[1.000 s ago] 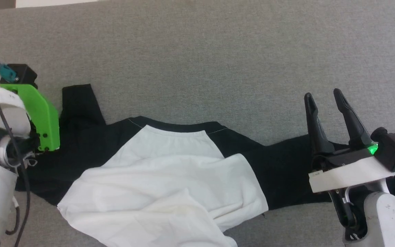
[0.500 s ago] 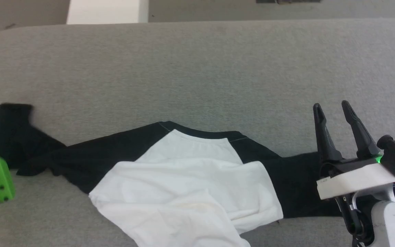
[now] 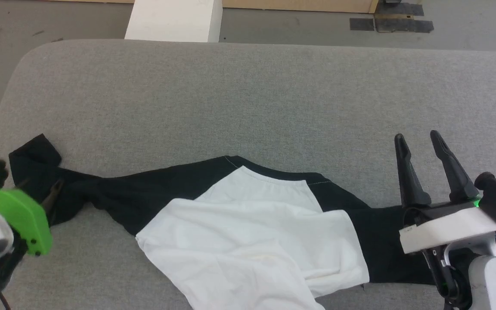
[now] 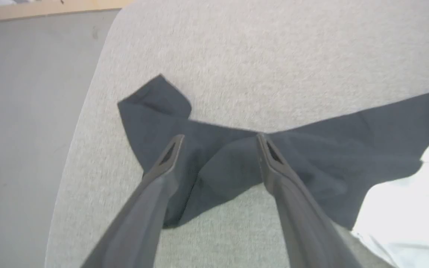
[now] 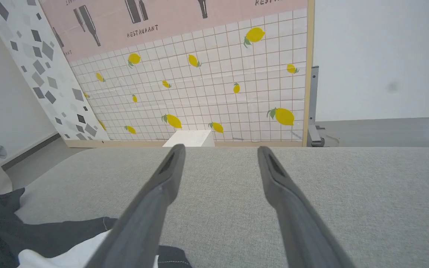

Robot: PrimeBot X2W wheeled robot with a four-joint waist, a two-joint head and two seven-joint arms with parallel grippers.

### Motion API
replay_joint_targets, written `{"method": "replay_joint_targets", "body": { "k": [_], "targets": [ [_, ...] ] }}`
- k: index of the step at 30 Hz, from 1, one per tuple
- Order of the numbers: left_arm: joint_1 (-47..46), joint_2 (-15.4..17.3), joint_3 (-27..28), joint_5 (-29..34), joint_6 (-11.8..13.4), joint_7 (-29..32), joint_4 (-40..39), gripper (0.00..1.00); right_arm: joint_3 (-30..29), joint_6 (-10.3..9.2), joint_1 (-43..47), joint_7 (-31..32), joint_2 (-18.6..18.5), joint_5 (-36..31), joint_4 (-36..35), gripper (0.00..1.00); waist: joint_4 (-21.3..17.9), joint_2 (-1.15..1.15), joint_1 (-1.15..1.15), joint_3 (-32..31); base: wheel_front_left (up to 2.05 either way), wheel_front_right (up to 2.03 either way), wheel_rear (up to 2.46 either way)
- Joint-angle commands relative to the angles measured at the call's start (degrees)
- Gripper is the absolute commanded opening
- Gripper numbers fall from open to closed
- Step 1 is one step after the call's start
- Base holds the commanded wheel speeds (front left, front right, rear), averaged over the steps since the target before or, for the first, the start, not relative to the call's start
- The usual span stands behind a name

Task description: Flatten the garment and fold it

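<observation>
Two grippers hang over a garment (image 3: 252, 228) that lies crosswise on a grey padded surface (image 3: 248, 99).

The left gripper (image 4: 219, 137) has its two dark fingers spread wide. In its wrist view, the garment's black left sleeve (image 4: 237, 163) lies directly beneath and between those fingers. The sleeve's cuff (image 4: 155, 100) is just beyond the fingertips and off to one side, close to the rounded edge of the surface. The fingers do not touch the cloth.

The right gripper (image 3: 417, 136) is also wide open. Its fingers point away from the robot, with bare grey padding showing between them. The black right sleeve (image 3: 381, 241) runs under the base of this gripper, behind its fingertips.

Between the two grippers sits the garment's white body (image 3: 248, 249), rumpled and partly folded over itself. Its lower part runs off the near edge of the head view.

Far beyond the right gripper's fingertips, past the padding's far edge, a white block (image 5: 190, 137) stands on the floor. It sits before a tiled panel printed with lemons (image 5: 214, 82).
</observation>
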Motion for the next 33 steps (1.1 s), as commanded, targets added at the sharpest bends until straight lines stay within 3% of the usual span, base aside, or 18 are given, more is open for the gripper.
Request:
{"method": "replay_joint_targets", "body": {
  "k": [1, 6, 11, 16, 24, 33],
  "targets": [
    [-2.7, 0.9, -0.8, -0.5, -1.4, 0.3, -1.7, 1.0, -0.1, -0.09, 0.4, -0.2, 0.0, 0.1, -0.4, 1.0, -0.4, 0.0, 0.0, 0.1, 0.0, 0.0, 0.0],
    [-9.9, 4.5, -8.0, -2.3, -3.6, 6.5, -7.9, 1.0, -0.3, -0.09, 0.1, -0.9, 0.0, 0.7, -0.9, 1.0, -2.2, 0.0, 0.0, 0.9, 0.0, 0.0, 0.0],
    [-16.1, 7.6, -18.1, -8.1, -3.8, 14.7, -11.3, 1.0, -0.2, -0.09, -0.5, -1.8, 0.0, 1.3, -0.7, 1.0, -5.1, 0.0, 0.0, 1.9, 0.0, 0.0, 0.0],
    [-19.4, 11.9, -26.0, -12.8, -3.8, 22.1, -10.0, 1.0, 0.4, -0.09, -1.0, -3.1, 0.0, 2.2, 0.1, 1.0, -9.1, 0.0, 0.0, 3.0, 0.0, 0.0, 0.0],
    [-19.8, 15.6, -31.6, -14.6, -3.8, 24.6, -5.0, 1.0, 0.3, -0.09, -1.2, -5.0, 0.0, 3.0, 1.1, 1.0, -13.9, 0.0, 0.0, 4.9, 0.0, 0.0, 0.0],
    [-18.0, 17.5, -33.8, -16.9, -3.8, 25.6, -1.7, 1.0, 1.0, -0.09, -2.1, -5.7, 0.0, 3.0, 1.7, 1.0, -15.7, 0.0, 0.0, 6.9, 0.0, 0.0, 0.0]
  ]
}}
